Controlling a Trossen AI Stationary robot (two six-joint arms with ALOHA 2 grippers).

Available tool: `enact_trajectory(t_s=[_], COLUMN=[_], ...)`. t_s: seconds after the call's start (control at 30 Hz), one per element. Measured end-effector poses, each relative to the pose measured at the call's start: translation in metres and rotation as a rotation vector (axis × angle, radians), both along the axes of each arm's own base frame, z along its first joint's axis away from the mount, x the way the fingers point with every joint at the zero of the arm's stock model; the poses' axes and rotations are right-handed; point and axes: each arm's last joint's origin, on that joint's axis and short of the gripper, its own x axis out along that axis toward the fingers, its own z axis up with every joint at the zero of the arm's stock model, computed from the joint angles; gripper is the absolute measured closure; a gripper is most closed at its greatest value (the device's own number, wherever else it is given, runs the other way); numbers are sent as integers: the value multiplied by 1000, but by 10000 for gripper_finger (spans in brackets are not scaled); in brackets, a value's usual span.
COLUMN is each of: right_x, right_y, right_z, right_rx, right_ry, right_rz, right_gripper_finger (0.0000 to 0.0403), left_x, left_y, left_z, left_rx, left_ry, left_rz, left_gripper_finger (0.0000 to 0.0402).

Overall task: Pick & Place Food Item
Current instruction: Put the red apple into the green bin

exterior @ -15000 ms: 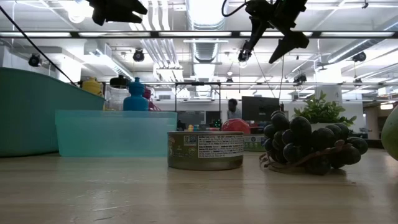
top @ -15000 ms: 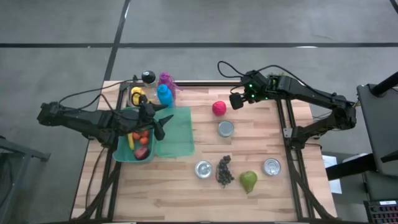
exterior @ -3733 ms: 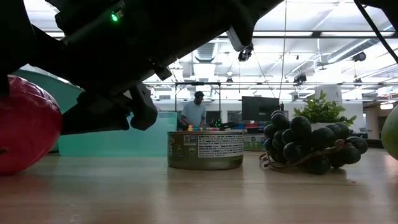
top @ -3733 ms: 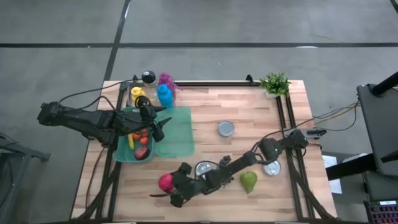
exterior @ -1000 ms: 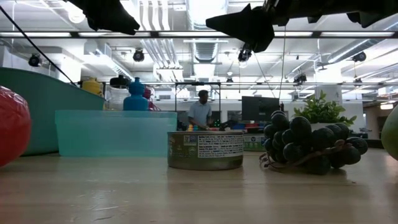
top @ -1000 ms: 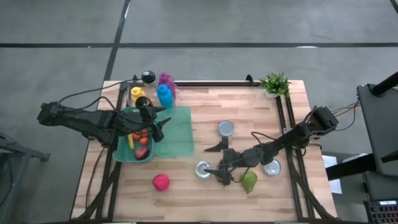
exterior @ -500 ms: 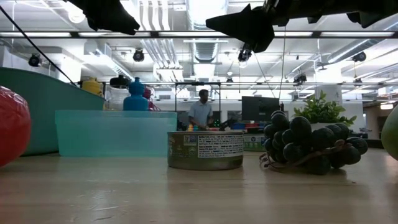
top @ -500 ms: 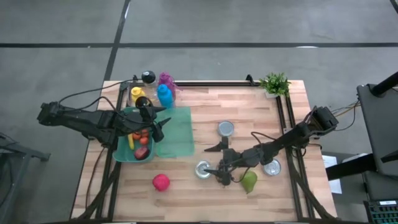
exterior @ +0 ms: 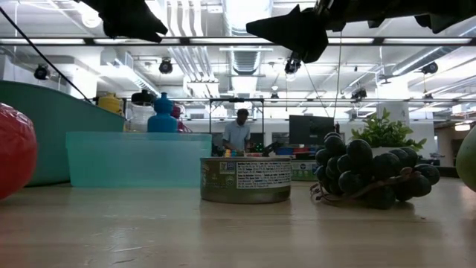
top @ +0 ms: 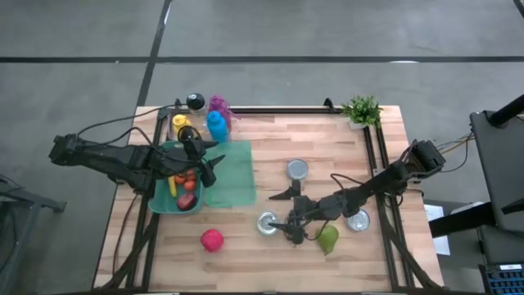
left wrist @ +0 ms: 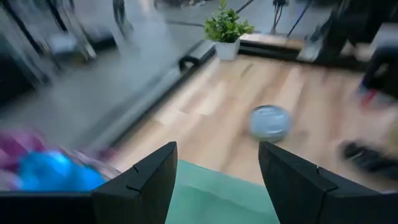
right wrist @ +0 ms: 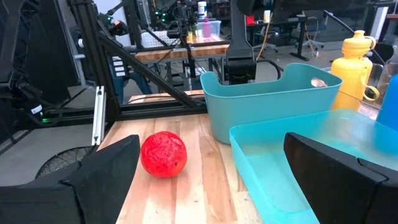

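Note:
A red round fruit (top: 212,239) rests on the wooden table near its front edge, also seen in the right wrist view (right wrist: 163,154) and the low view (exterior: 13,152). My right gripper (top: 281,211) hovers open to the right of it, above a can (top: 267,223) and a bunch of dark grapes (exterior: 368,171), pointing level toward the table's left. A teal bin (top: 164,197) holding several food items stands at the left. My left gripper (top: 214,166) hangs open above the bin and a teal lid (top: 233,174), with nothing between its fingers (left wrist: 140,180).
A green pear (top: 327,239) and a second can (top: 358,220) lie near the grapes; a third can (top: 297,170) stands mid-table. Blue (top: 216,124) and yellow (top: 180,127) bottles stand at the far left, a potted plant (top: 360,109) at the far right corner.

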Motion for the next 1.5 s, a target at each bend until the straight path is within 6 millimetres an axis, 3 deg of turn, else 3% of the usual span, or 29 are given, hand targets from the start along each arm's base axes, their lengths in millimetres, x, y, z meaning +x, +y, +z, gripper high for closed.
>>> enact_trajectory(t_s=[0.13,0.37,0.83,1.13,1.5], right_x=[0,0,0,0,0], right_y=[0,0,0,0,0], right_z=[0,0,0,0,-1], right_rx=[0,0,0,-2,-3], right_ry=[0,0,0,4,6], right_rz=[0,0,0,-1,-1], right_gripper_finger=[6,6,6,6,6], left_x=[1,-3,-20,-22,-13], left_y=[-3,-6,-23,-48,-85], left_z=[-2,-6,13,2,-10], left_rx=[-179,-239,-294,-395,-601], left_ry=[-42,45,151,224,516], left_rz=[-49,-115,-150,-187,-67], left_gripper_finger=[171,171,171,171,171])
